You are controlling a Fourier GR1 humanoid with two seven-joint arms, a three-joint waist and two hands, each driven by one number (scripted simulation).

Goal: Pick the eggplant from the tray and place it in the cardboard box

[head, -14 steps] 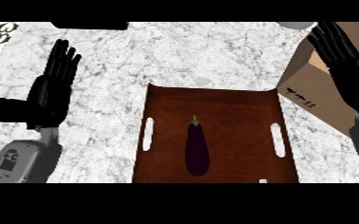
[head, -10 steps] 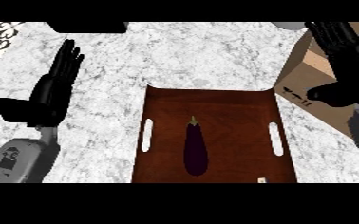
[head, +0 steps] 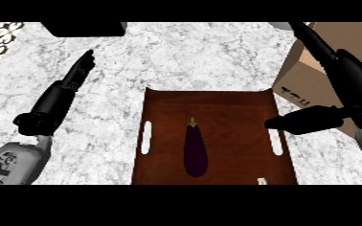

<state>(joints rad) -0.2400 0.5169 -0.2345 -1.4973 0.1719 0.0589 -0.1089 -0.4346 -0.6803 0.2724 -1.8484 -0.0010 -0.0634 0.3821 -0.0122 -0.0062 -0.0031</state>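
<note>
I see the eggplant [head: 195, 151] lying lengthwise in the middle of the tray [head: 233, 110], stem pointing away from me, nothing touching it. The box [head: 300, 76] stands just right of the tray; I cannot see inside it. My right hand [head: 343, 76] is in front of the box, fingers straight, thumb jutting over the tray's right rim. My left hand [head: 60, 98] rests over the counter [head: 184, 57] at left, fingers straight and together.
</note>
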